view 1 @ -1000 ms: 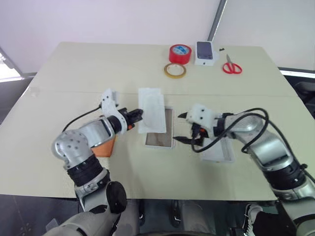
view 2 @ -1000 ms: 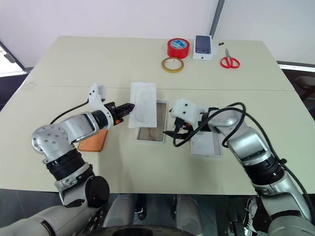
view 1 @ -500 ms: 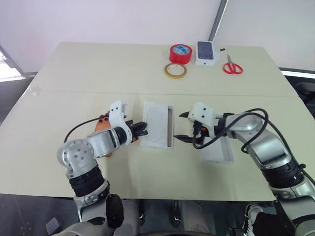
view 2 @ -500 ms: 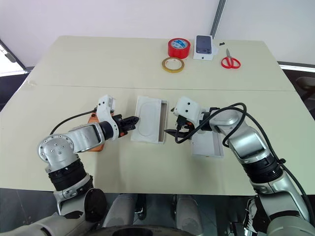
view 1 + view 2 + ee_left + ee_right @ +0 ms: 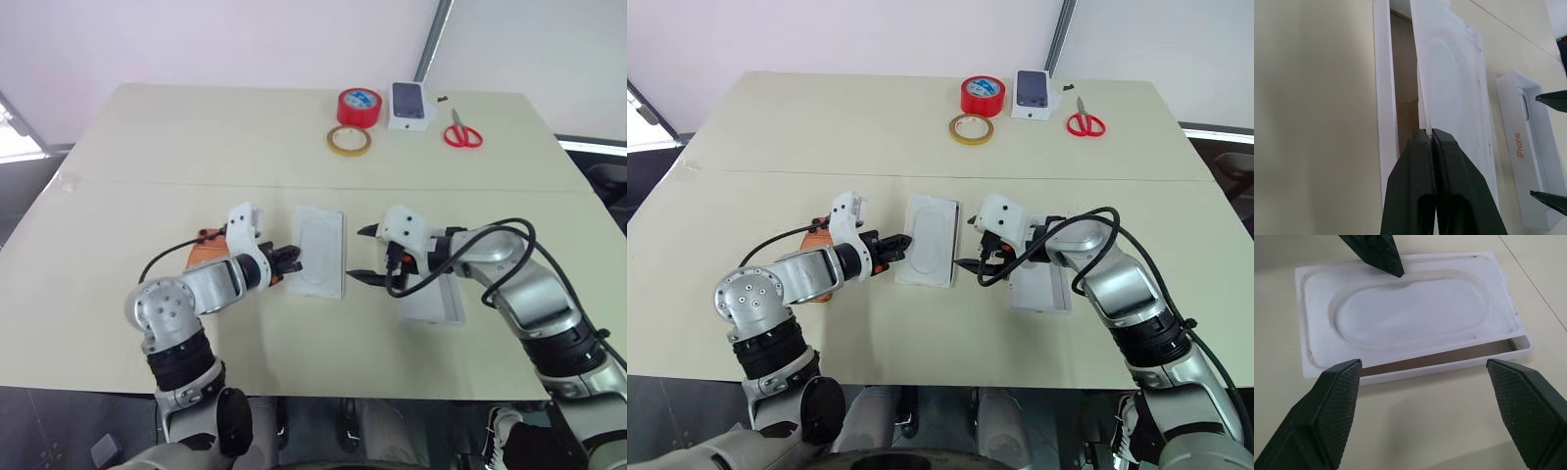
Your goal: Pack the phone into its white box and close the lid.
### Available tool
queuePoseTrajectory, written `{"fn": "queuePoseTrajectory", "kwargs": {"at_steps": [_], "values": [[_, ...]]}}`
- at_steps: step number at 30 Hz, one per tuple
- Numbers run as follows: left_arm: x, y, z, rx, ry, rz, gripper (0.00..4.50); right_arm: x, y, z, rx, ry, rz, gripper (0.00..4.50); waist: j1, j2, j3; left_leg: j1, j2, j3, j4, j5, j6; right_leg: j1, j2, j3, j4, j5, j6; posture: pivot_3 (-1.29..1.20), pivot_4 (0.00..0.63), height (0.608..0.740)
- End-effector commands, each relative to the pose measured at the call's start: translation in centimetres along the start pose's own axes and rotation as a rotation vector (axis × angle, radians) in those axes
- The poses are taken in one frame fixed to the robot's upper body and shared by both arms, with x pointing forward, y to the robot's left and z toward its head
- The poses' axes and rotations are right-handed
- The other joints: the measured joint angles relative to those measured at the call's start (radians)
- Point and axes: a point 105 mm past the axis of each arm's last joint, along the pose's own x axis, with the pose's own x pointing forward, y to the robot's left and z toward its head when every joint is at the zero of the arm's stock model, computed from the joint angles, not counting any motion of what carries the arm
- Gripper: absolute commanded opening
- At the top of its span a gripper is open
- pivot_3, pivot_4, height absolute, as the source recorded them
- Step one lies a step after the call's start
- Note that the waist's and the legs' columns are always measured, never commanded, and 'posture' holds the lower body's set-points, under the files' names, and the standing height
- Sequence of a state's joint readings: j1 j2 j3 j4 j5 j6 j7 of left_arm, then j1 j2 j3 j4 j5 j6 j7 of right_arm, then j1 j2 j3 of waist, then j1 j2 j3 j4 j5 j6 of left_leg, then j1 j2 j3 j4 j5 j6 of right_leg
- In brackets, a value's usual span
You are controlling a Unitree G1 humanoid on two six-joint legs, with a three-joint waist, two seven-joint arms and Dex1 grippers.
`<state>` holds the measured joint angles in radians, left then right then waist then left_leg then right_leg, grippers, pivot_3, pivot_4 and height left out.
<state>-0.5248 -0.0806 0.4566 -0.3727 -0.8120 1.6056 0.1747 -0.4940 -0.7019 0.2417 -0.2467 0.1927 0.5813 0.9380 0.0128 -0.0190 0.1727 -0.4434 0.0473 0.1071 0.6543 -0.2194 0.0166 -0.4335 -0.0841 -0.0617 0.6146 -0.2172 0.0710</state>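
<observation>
My left gripper (image 5: 293, 262) is shut on the left edge of a flat white insert (image 5: 321, 245) with an oval recess. The insert is held slightly askew just above the white box (image 5: 1380, 98), whose brown inside shows in a narrow gap. The orange phone (image 5: 204, 251) lies on the table behind my left arm, mostly hidden by it. To the right of the box my right gripper (image 5: 361, 254) stands open, with nothing between its fingers. The lid (image 5: 431, 294) rests under my right forearm, with "iPhone" printed in orange on its side (image 5: 1519, 145).
At the far edge of the table stand a red tape roll (image 5: 359, 106), a yellowish tape ring (image 5: 349, 140), a small white box with a dark phone picture (image 5: 409, 105) and red scissors (image 5: 461, 132). Bare tabletop lies to the left and in front.
My left gripper has come down and nearer with the insert, which was held tilted above the box and is now held just above it. The right gripper stayed in place.
</observation>
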Motion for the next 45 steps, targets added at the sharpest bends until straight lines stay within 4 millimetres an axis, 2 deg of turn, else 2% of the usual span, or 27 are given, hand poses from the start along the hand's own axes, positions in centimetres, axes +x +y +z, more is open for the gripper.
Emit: {"fn": "queuePoseTrajectory", "kwargs": {"at_steps": [1, 2, 3, 7, 10, 13, 16, 18, 20, 23, 30, 38, 45], "values": [[0.1, -0.8, 0.6, 0.012, -0.012, -0.021, 1.41, -0.7, -0.6, 1.0, -0.027, -0.045, -0.034, 4.35, 0.000, 0.000, 0.000, 0.000, 0.000, 0.000, 0.000, 0.000, 0.000, 0.000, 0.000, 0.000, 0.000, 0.000, 0.000, 0.00, 0.150, 0.740], [0.1, -0.8, 0.6, 0.004, -0.016, -0.025, 2.01, -0.7, -0.6, 1.0, -0.027, -0.045, -0.035, 4.35, 0.000, 0.000, 0.000, 0.000, 0.000, 0.000, 0.000, 0.000, 0.000, 0.000, 0.000, 0.000, 0.000, 0.000, 0.000, 0.00, 0.150, 0.740], [0.1, -0.9, 0.7, -0.004, -0.021, -0.029, 2.38, -0.7, -0.5, 1.0, -0.027, -0.046, -0.036, 4.35, 0.000, 0.000, 0.000, 0.000, 0.000, 0.000, 0.000, 0.000, 0.000, 0.000, 0.000, 0.000, 0.000, 0.000, 0.000, 0.00, 0.150, 0.740], [0.0, -1.3, 1.4, -0.024, -0.053, -0.054, 4.38, -0.7, -0.6, 1.3, -0.031, -0.052, -0.040, 4.35, -0.002, 0.000, 0.000, 0.000, 0.000, 0.000, 0.000, 0.000, 0.000, 0.000, 0.000, 0.000, 0.000, 0.000, 0.000, 0.00, 0.150, 0.740], [-0.8, -1.8, 2.6, -0.025, -0.113, -0.093, 4.45, -0.1, -0.6, 1.9, -0.018, -0.060, -0.037, 4.35, -0.003, 0.000, 0.000, 0.000, 0.000, 0.000, 0.000, 0.000, 0.000, 0.000, 0.001, 0.000, 0.000, 0.000, 0.000, 0.00, 0.150, 0.740], [-1.6, -1.4, 3.6, 0.002, -0.150, -0.080, 4.50, 1.0, -1.3, 2.2, 0.028, -0.049, -0.077, 3.49, -0.005, 0.000, 0.000, 0.000, 0.000, 0.000, 0.000, 0.000, 0.000, 0.000, 0.002, 0.000, 0.000, 0.000, 0.000, 0.00, 0.150, 0.740], [-2.8, -0.7, 4.6, 0.074, -0.197, -0.049, 4.50, 2.1, -1.9, 2.6, 0.052, -0.029, -0.113, 1.98, -0.005, 0.000, 0.000, 0.000, 0.000, 0.000, 0.000, 0.000, 0.000, 0.000, 0.002, 0.000, 0.001, 0.000, 0.000, 0.00, 0.150, 0.740], [-3.9, 0.2, 5.1, 0.201, -0.221, -0.006, 4.50, 2.9, -1.9, 2.9, 0.049, -0.024, -0.119, 0.88, -0.008, 0.000, 0.000, 0.000, 0.000, 0.000, -0.001, 0.000, 0.000, -0.001, 0.002, 0.000, 0.001, 0.000, 0.000, 0.00, 0.150, 0.740], [-4.7, 1.1, 4.9, 0.311, -0.219, 0.016, 4.50, 3.5, -1.8, 3.3, 0.037, -0.023, -0.120, 0.03, -0.011, 0.001, 0.000, 0.000, 0.001, 0.000, -0.003, 0.001, -0.001, -0.002, 0.001, 0.000, 0.001, 0.000, 0.000, 0.00, 0.150, 0.740], [-6.5, 2.2, 4.7, 0.437, -0.239, -0.018, 4.50, 4.7, -1.7, 3.8, -0.001, -0.009, -0.136, 0.03, -0.018, 0.001, 0.000, 0.000, 0.001, 0.001, -0.004, 0.002, -0.004, -0.003, -0.001, 0.000, 0.001, 0.000, 0.000, 0.00, 0.150, 0.740], [-9.6, 3.2, 2.0, 0.615, -0.151, -0.153, 4.50, 7.3, -1.5, 3.6, 0.004, 0.031, -0.127, 0.03, -0.028, 0.001, -0.001, -0.002, 0.001, 0.002, -0.006, 0.001, -0.008, -0.009, -0.005, 0.001, 0.001, 0.001, -0.002, 0.00, 0.150, 0.740], [-10.8, 2.7, -0.5, 0.713, -0.053, -0.251, 4.50, 9.4, -3.0, 2.2, -0.009, 0.090, -0.225, 0.03, -0.034, 0.002, 0.000, -0.003, 0.001, 0.003, -0.009, 0.001, -0.008, -0.012, -0.007, 0.003, -0.001, 0.001, -0.003, 0.00, 0.150, 0.740], [-10.9, 2.7, -1.5, 0.724, -0.033, -0.258, 4.50, 9.9, -4.0, 2.2, -0.067, 0.086, -0.326, 0.03, -0.035, 0.002, 0.000, -0.004, 0.001, 0.003, -0.010, 0.001, -0.009, -0.012, -0.007, 0.003, -0.001, 0.001, -0.003, 0.00, 0.150, 0.740]]}}
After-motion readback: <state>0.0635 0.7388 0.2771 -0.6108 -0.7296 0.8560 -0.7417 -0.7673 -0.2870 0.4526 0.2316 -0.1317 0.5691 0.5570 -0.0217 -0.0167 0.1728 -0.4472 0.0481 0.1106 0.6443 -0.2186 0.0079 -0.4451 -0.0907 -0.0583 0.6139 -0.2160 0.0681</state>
